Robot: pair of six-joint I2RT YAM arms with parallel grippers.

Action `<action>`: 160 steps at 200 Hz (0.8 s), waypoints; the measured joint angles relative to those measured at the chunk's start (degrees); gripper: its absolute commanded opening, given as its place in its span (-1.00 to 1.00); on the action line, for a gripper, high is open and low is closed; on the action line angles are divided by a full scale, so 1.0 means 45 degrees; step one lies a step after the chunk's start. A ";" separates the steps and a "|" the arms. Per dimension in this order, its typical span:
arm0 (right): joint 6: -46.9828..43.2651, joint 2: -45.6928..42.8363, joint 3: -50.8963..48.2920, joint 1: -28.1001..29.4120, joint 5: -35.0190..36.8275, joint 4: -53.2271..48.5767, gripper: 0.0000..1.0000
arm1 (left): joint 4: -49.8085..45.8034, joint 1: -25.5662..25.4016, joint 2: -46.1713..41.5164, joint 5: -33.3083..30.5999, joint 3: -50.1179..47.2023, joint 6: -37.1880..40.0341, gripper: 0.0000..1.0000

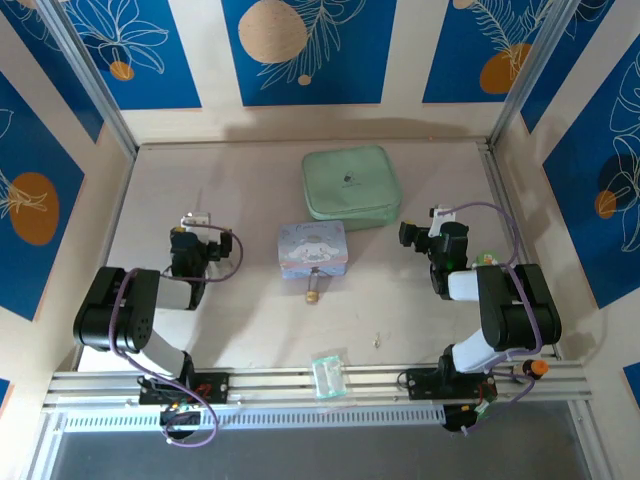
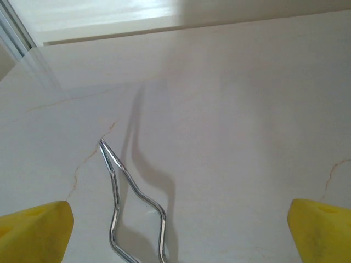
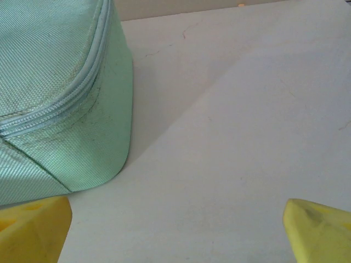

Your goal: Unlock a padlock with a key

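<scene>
The padlock [image 1: 312, 291], tiny and brass-coloured, hangs at the front of a pale-blue cartoon-printed tin [image 1: 312, 247] in the middle of the table. A small speck [image 1: 377, 342] lies nearer the front; it is too small to tell whether it is the key. My left gripper [image 1: 197, 222] [image 2: 178, 233] is left of the tin, open, its yellow fingertips [image 2: 38, 230] far apart over bare table. A bent silver wire [image 2: 117, 192] shows between them. My right gripper [image 1: 432, 222] [image 3: 175, 233] is right of the tin, open, with nothing between its fingertips [image 3: 318, 230].
A mint-green zipped pouch [image 1: 350, 185] [image 3: 55, 98] lies behind the tin, close to the right gripper's left side. A small clear plastic box [image 1: 327, 376] rests on the front rail between the arm bases. Walls enclose the table on three sides.
</scene>
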 measured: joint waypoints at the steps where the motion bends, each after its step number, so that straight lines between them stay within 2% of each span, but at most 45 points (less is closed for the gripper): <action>1: 0.0000 0.0000 0.0000 0.0000 0.0000 0.0000 0.98 | 0.0005 0.0005 0.0000 0.0015 0.0000 0.0005 0.99; 50: 0.0000 0.0000 0.0000 0.0000 0.0000 0.0000 0.98 | -0.0092 0.0005 0.0000 0.0743 0.0034 0.0136 0.99; 160: 0.0000 0.0000 0.0000 0.0000 0.0000 0.0000 0.98 | -0.0112 0.0005 0.0000 0.0894 0.0034 0.0131 0.99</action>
